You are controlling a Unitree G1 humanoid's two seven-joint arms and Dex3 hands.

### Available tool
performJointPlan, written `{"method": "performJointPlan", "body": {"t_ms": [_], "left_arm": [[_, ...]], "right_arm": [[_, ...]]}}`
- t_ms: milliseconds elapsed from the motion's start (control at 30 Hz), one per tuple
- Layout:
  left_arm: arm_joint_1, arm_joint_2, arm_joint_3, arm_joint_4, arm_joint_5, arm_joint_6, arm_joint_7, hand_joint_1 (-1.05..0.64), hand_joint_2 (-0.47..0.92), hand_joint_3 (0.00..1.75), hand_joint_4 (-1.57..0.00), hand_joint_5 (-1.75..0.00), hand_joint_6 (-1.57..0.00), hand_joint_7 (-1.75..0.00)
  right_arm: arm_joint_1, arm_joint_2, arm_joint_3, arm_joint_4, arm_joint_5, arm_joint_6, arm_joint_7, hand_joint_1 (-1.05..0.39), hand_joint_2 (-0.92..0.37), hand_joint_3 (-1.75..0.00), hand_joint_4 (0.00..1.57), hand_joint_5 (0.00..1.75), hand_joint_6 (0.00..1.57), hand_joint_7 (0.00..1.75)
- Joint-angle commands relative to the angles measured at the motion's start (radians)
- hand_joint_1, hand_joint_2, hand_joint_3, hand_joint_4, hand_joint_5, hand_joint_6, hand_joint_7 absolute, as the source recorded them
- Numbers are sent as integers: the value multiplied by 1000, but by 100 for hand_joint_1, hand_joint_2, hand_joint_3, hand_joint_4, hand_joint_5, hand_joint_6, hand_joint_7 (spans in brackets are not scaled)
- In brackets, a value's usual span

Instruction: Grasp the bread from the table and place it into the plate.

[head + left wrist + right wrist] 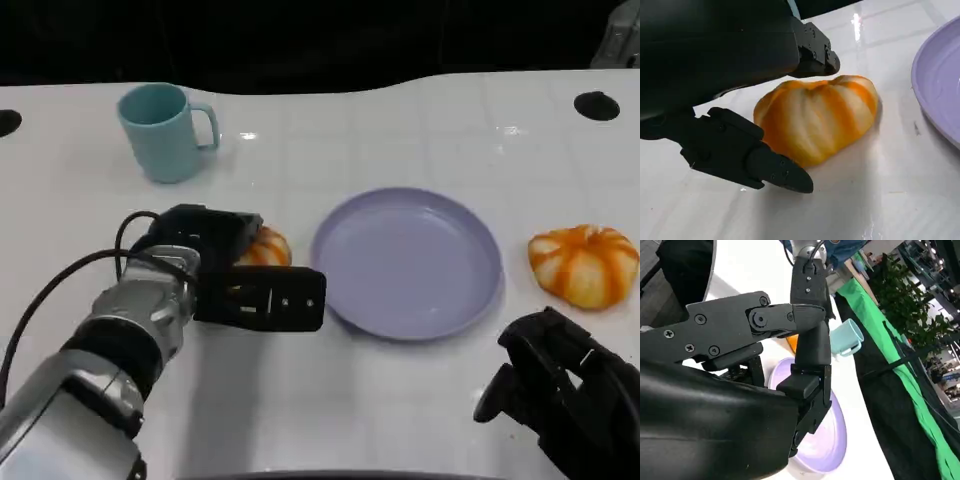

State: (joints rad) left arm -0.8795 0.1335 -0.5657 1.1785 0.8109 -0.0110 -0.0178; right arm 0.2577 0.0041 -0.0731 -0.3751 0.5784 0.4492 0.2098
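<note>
The left robot hand [245, 270] is bracketing, fingers apart and seemingly not yet gripping, the orange-striped bread [817, 117] lying on the desk [400, 120] just left of the purple plate [408, 262].

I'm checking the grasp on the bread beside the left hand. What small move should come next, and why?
Probably close the left hand on the bread: its fingers flank the bread, which lies on the table beside the empty plate.
</note>
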Motion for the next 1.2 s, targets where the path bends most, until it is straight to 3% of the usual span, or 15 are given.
{"method": "performJointPlan", "body": {"t_ms": [33, 200, 467, 500, 533, 567, 633, 667, 700, 767, 833, 900, 933, 1067, 1200], "left_arm": [[-31, 9, -8, 28, -16, -31, 22, -43, 83, 0, -3, -11, -16, 0], [-28, 15, 2, 48, -43, -87, 22, -35, 84, 1, -14, -13, -20, -1], [-9, 26, 24, 80, -82, -183, 92, -25, 92, 9, -67, -17, -51, -6], [-5, 27, 26, 84, -85, -191, 114, -24, 92, 13, -87, -29, -70, -11], [-1, 29, 27, 87, -87, -200, 141, -23, 92, 16, -94, -35, -80, -11], [2, 30, 27, 91, -88, -208, 163, -22, 92, 18, -99, -56, -95, -12], [5, 31, 21, 99, -82, -215, 205, -20, 92, 17, -89, -118, -118, -9], [10, 33, 21, 101, -81, -227, 237, -20, 92, 16, -88, -133, -123, -9], [12, 34, 21, 103, -81, -236, 259, -20, 91, 11, -86, -157, -122, -33], [14, 34, 20, 108, -82, -248, 282, -20, 92, 7, -85, -171, -105, -77], [13, 35, 18, 109, -79, -245, 309, -20, 92, 6, -85, -174, -101, -87], [15, 38, 17, 106, -74, -247, 355, -20, 91, 20, -84, -174, -76, -139], [16, 39, 16, 105, -73, -252, 373, -20, 91, 22, -85, -175, -72, -150], [17, 46, 22, 103, -82, -273, 408, -18, 91, 26, -85, -175, -63, -172], [12, 53, 42, 95, -97, -286, 450, -18, 90, 28, -86, -175, -61, -175]], "right_arm": [[10, -12, -15, -10, 6, -12, 10, -53, -92, -21, 59, 175, 56, 145], [18, -13, -14, -26, 6, 0, -2, -52, -92, -23, 58, 174, 55, 145], [24, -15, -13, -40, 6, 11, -9, -51, -92, -23, 57, 175, 53, 146], [24, -15, -13, -41, 7, 11, -9, -51, -92, -22, 57, 174, 53, 145], [25, -15, -13, -42, 7, 10, -7, -51, -92, -22, 57, 174, 53, 145], [26, -14, -13, -42, 7, 10, -7, -51, -92, -22, 57, 173, 53, 145], [26, -13, -14, -45, 9, 13, -9, -52, -92, -21, 57, 174, 53, 145], [27, -14, -14, -45, 7, 11, -8, -52, -92, -21, 57, 174, 53, 145], [27, -15, -14, -45, 5, 10, -7, -52, -92, -21, 57, 173, 53, 145], [27, -16, -13, -44, 3, 8, -5, -52, -92, -21, 57, 174, 53, 145], [26, -16, -15, -42, 5, 8, -4, -52, -92, -21, 56, 174, 53, 145], [24, -15, -19, -36, 11, 9, -1, -52, -92, -20, 57, 174, 53, 146], [23, -15, -20, -34, 13, 8, 1, -52, -92, -20, 57, 174, 54, 146], [21, -15, -20, -28, 8, 2, 7, -53, -92, -20, 58, 175, 54, 146], [19, -11, -23, -22, 12, 4, 8, -53, -92, -19, 58, 174, 55, 146]]}}
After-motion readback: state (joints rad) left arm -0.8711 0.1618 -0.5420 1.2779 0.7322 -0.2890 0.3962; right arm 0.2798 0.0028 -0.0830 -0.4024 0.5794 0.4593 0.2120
